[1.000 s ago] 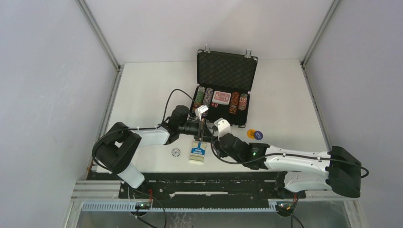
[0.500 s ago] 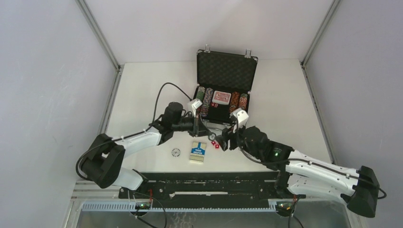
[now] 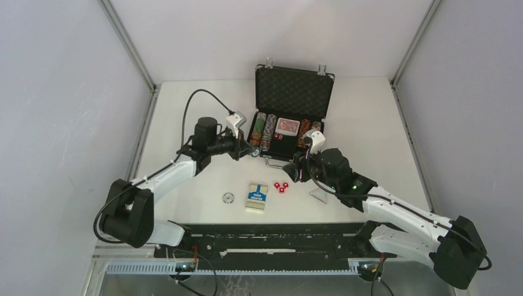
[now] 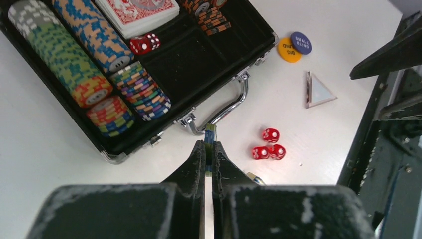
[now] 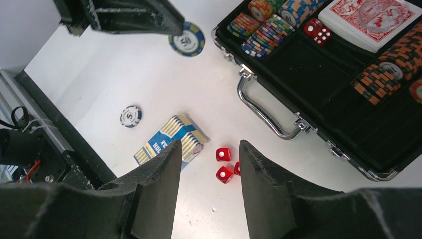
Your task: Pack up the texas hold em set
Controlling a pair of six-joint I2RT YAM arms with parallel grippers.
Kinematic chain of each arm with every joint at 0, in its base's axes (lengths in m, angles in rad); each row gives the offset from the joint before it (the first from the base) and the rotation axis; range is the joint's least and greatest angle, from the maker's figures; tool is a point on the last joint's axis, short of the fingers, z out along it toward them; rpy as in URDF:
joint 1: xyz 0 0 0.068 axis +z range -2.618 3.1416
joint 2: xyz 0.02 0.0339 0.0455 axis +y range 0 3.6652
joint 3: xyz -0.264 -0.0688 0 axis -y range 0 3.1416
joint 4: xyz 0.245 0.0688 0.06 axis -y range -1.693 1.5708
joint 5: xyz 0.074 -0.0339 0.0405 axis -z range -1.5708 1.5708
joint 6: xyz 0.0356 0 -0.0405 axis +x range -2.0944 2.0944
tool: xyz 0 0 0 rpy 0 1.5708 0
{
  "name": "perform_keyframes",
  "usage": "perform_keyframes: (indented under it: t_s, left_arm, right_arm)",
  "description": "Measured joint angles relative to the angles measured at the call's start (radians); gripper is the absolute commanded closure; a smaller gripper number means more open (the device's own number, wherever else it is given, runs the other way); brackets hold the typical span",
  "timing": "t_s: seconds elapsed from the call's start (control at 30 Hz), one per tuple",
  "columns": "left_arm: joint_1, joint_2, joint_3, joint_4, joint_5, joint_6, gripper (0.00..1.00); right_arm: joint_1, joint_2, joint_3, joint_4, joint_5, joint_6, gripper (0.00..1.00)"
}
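Observation:
The black briefcase (image 3: 294,92) lies open at the table's back, with rows of poker chips (image 4: 74,55), red-backed cards (image 4: 137,10) and two red dice (image 4: 144,44) inside. My left gripper (image 3: 251,148) is shut on a blue-and-green poker chip (image 4: 210,134), held edge-on by the case's front left corner; the chip also shows in the right wrist view (image 5: 186,39). My right gripper (image 5: 210,145) is open and empty above three red dice (image 5: 226,167) on the table. The blue card box (image 3: 256,196) lies left of the dice.
A loose white chip (image 3: 228,198) lies left of the card box. A triangle piece (image 4: 318,92) and two round buttons (image 4: 293,47) lie right of the handle; my right arm hides the buttons in the top view. The rig's black rail runs along the near edge.
My left gripper has moved up and left from above the card box to the case's front with the chip. My right gripper has moved up and toward the case, and the three dice now show on the table.

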Motion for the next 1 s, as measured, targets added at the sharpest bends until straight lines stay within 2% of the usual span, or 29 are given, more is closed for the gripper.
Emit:
perform_keyframes:
  t_s: [0.17,0.43,0.57,0.77,1.0]
  left_arm:
    - [0.037,0.098,0.167,-0.171,0.088,0.234,1.0]
    - [0.046,0.278,0.501,-0.578,0.095,0.637,0.99]
    - [0.046,0.383,0.622,-0.754,0.09,0.775,0.99]
    - [0.045,0.506,0.715,-0.912,0.064,0.877,0.99]
    - [0.044,0.582,0.808,-0.97,0.024,0.896,1.0]
  right_arm:
    - [-0.01,0.002,0.0,-0.015,-0.016,-0.011,0.46]
    - [-0.04,-0.024,0.0,-0.045,-0.014,-0.025,0.45]
    - [-0.059,-0.039,-0.002,-0.045,-0.01,-0.025,0.45]
    - [-0.077,-0.045,-0.013,-0.045,-0.007,-0.026,0.45]
    - [-0.087,-0.045,-0.013,-0.047,-0.006,-0.029,0.44]
